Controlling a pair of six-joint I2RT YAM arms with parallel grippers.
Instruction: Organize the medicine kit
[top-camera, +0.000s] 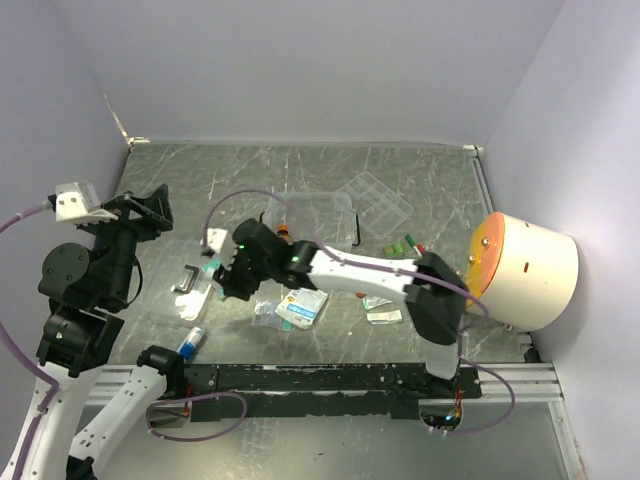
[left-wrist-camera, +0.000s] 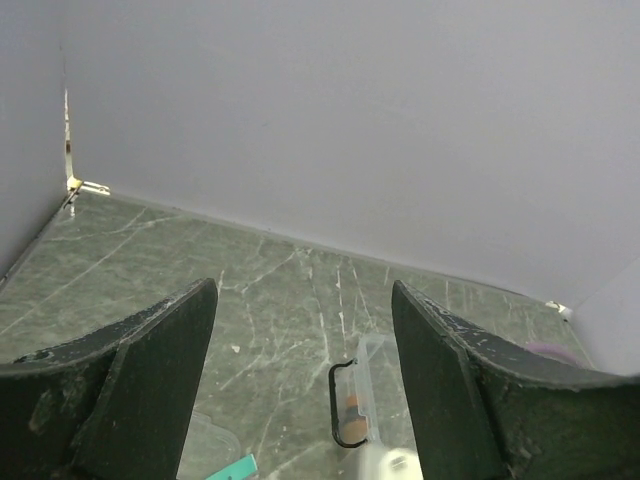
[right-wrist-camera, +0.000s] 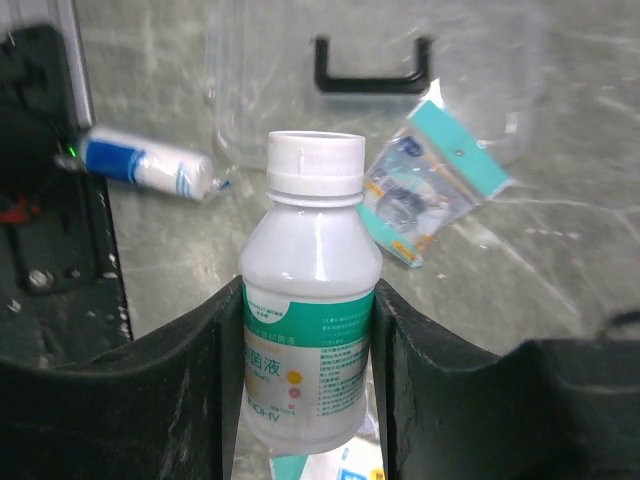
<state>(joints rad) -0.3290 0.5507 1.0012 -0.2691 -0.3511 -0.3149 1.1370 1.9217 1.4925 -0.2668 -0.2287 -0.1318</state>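
The medicine kit (top-camera: 318, 212), a clear box with black side handles, stands at mid-table with an orange item inside. It also shows low in the left wrist view as the medicine kit (left-wrist-camera: 366, 385), seen end-on. My right gripper (top-camera: 224, 272) is left of the box, above the table. In its wrist view the right gripper (right-wrist-camera: 305, 295) is shut on a white bottle (right-wrist-camera: 310, 300) with a green label and a white cap. My left gripper (top-camera: 150, 207) is raised at the far left. The left gripper (left-wrist-camera: 303, 292) is open, with nothing between its fingers.
A clear lid with a black handle (right-wrist-camera: 372, 72) lies left of the box. A blue-and-white roll (top-camera: 192, 340) lies near the front rail. Packets (top-camera: 300, 308) lie in front of the box. A compartmented tray (top-camera: 377, 200) lies at the back. An orange-faced white drum (top-camera: 525, 270) stands at the right.
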